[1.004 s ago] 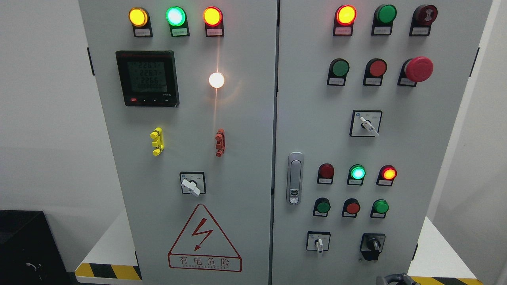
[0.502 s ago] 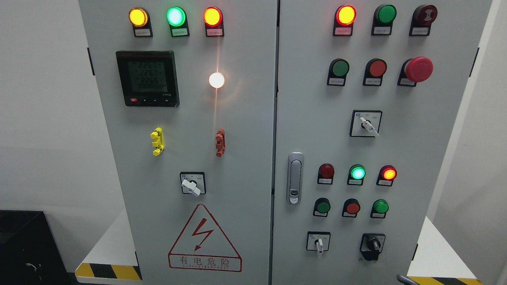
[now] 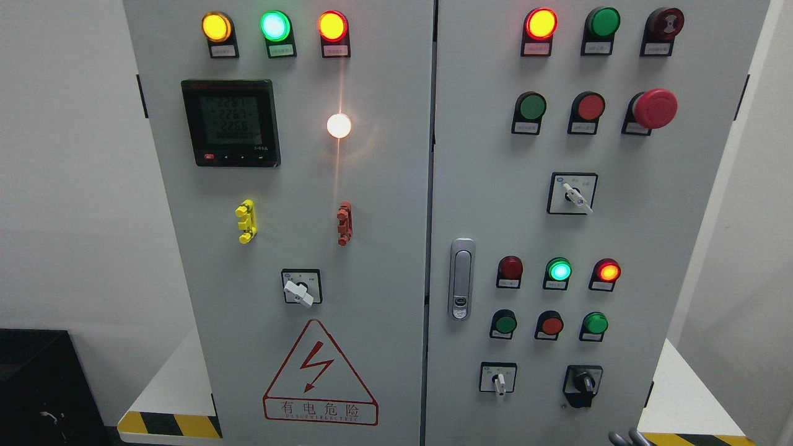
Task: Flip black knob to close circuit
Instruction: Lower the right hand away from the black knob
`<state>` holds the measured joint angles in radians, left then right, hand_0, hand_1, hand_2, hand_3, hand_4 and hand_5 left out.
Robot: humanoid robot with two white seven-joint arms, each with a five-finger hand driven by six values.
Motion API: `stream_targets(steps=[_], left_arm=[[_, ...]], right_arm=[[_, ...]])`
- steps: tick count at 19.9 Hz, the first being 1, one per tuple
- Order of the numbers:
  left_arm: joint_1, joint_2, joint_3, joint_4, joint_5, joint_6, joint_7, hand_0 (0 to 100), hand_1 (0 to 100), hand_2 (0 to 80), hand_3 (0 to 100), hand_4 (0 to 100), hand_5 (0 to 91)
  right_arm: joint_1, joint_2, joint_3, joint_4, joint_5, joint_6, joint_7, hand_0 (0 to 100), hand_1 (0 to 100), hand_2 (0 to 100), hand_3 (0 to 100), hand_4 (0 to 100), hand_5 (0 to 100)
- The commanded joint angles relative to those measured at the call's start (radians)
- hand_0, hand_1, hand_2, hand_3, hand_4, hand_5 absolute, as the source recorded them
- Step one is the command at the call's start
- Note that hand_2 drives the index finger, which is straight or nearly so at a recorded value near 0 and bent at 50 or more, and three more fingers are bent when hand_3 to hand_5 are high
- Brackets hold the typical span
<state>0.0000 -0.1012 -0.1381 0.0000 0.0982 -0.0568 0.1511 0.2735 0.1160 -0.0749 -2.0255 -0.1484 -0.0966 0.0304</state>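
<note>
The black knob [image 3: 582, 384] sits on its black plate at the lower right of the grey cabinet's right door [image 3: 681, 248]. Its handle stands roughly upright with a slight tilt. Only the grey tip of my right hand [image 3: 622, 438] shows at the bottom edge, below and a little right of the knob, not touching it. My left hand is out of view.
A white-handled selector [image 3: 499, 381] sits left of the knob, with green and red buttons [image 3: 550, 324] above. A red mushroom stop button [image 3: 655, 108] is at the upper right, and a door latch [image 3: 461, 279] is by the seam. Yellow-black floor tape [image 3: 167, 424] runs along the base.
The tip of my right hand at the bottom edge dropped almost out of view, then rose slightly again. The black knob has not turned.
</note>
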Motion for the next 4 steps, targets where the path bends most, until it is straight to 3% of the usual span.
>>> stream_targets(steps=[1,4], left_arm=[[0.023,0.0,0.0,-0.029,0.0,0.0,-0.001,12,56,0.0,0,0,0.0],[0.021,0.0,0.0,-0.029,0.0,0.0,-0.001,12,56,0.0,0,0,0.0]], right_arm=[[0.016,0.001,0.009,-0.019,-0.039,-0.008,0.011,0,0,0,8,1,0],[0.016,0.001,0.009,-0.021,-0.039,-0.008,0.011,0,0,0,8,0,0]])
